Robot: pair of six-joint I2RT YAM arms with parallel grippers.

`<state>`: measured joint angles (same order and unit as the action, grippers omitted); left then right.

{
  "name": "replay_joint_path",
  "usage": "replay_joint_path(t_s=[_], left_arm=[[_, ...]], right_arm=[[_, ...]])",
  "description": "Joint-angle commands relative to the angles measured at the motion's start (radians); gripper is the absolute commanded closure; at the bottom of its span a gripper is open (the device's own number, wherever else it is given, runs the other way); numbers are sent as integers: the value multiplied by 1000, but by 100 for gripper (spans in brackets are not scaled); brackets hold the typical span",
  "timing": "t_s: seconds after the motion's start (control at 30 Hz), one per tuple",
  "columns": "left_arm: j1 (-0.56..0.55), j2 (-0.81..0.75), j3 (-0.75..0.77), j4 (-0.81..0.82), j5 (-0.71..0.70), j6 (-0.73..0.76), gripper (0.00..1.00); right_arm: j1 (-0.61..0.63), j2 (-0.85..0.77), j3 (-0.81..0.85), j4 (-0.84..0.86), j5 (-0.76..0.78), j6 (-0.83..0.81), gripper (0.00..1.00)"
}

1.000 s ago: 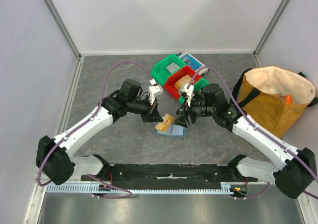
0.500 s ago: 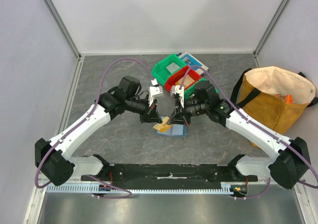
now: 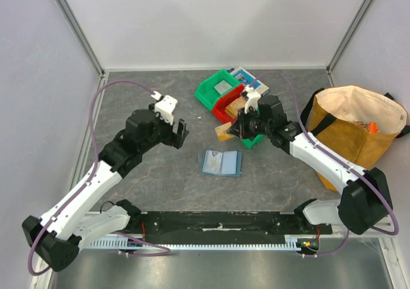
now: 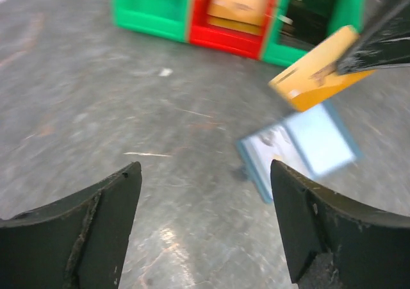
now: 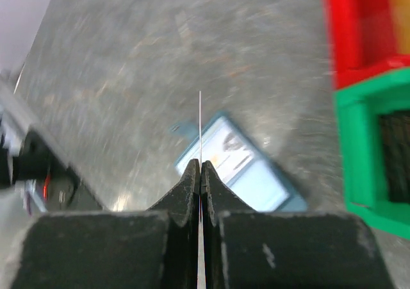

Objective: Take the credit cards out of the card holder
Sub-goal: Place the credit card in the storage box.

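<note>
The slate-blue card holder lies open and flat on the grey table, with pale card faces showing in its pockets. My right gripper hangs above and behind it, near the bins. It is shut on a tan credit card, which the right wrist view shows edge-on as a thin line between the pressed fingertips. In the left wrist view the same card tilts in the air over the holder. My left gripper is open and empty, raised to the left of the holder.
Green, red and green bins stand in a row behind the holder. A blue-and-white flat box lies behind them. A tan tote bag stands at the right. Pale walls close in on three sides.
My left gripper has let go of the card, opened and drawn back to the left. My right gripper has shut on the card and carried it up toward the bins.
</note>
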<state>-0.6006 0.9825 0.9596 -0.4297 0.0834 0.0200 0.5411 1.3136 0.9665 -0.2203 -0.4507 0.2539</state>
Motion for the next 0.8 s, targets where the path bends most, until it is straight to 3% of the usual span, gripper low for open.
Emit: replay_joint_path(t_s=[0.0,0.13,0.37,0.77], left_arm=[[21,-106,-50,155,-442,-143,11],[54,-172,-90,186,-550,-202,9],[99,-228,-131,221,-545,-244,5],[163,-260,-157,252,-482,-230,5]], right_arm=[[-47,21,-18,149,380,365,100],[-53,53,-32,278,607,553,100],[-52,283,109,346,839,703,100],[-56,593,371,316,891,792,100]])
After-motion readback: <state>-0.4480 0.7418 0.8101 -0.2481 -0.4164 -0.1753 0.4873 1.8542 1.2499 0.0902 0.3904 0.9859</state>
